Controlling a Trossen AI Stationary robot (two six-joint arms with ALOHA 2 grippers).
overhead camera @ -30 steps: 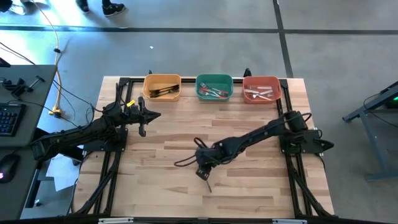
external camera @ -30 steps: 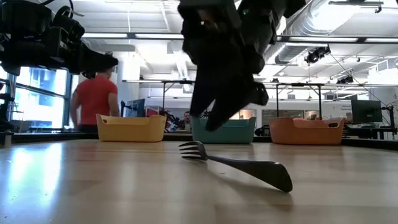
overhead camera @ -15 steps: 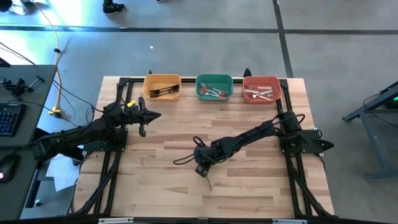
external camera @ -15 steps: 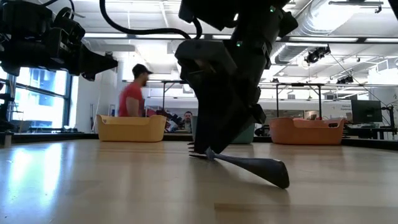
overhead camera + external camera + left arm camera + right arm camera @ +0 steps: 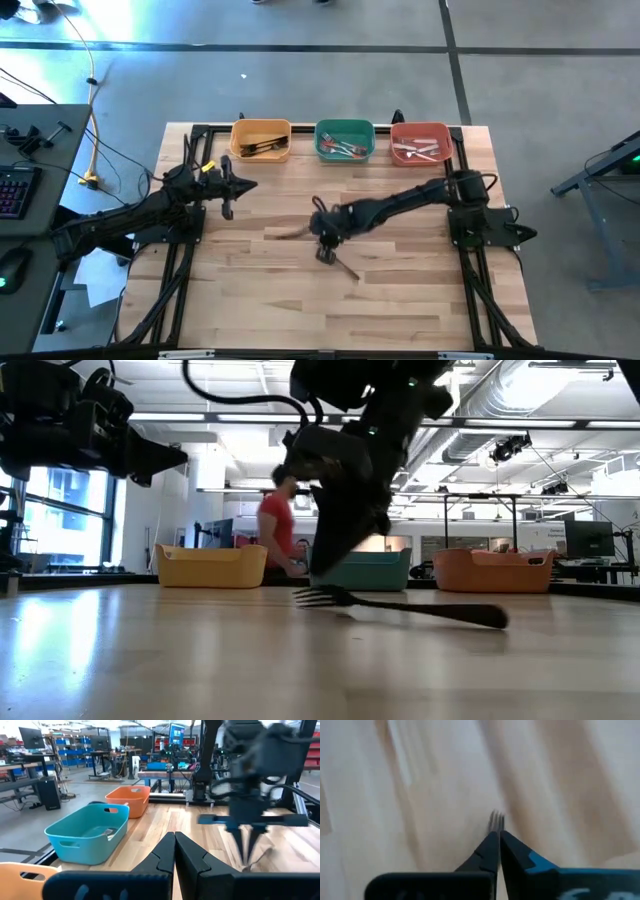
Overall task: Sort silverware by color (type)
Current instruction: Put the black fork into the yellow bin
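Mid-bench, right gripper [image 5: 325, 252] clamped on last loose black-handled fork [image 5: 400, 605], lifted just off the bench; other silverware already binned; left gripper [image 5: 228, 211] closed, empty, idle near yellow bin [image 5: 261, 127].

Both robot arms were dark, almost black, built from slim tubular links joined by thicker round joints. Thin black cables ran along the left arm [image 5: 130, 215] and made a loose loop beside the right arm [image 5: 400, 208]. The left arm carried a small yellow marking near its wrist. Each gripper had two narrow, pointed black fingers [image 5: 165, 852], and the right gripper [image 5: 496, 847] showed a blue patch on one finger.
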